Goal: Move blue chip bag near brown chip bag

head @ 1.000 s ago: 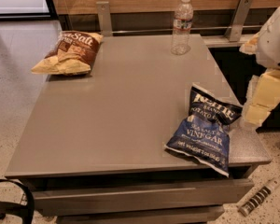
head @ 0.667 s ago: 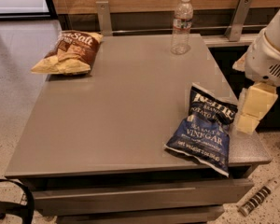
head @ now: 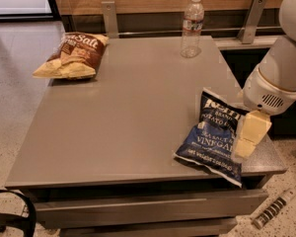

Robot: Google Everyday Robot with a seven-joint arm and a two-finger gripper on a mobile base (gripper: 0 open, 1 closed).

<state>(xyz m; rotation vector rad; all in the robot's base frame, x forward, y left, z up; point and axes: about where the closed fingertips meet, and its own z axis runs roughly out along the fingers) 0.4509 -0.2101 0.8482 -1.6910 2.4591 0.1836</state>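
The blue chip bag lies flat near the front right corner of the grey table. The brown chip bag lies at the far left corner, well apart from the blue one. My gripper, cream-coloured under the white arm, hangs at the blue bag's right edge, just over the table's right side. I cannot tell whether it touches the bag.
A clear water bottle stands upright at the table's back edge, right of centre. Two metal brackets rise behind the table against a wooden wall. A black curved object is at the bottom left.
My arm has moved down, bringing the gripper to the blue bag's right edge. Neither bag has moved.
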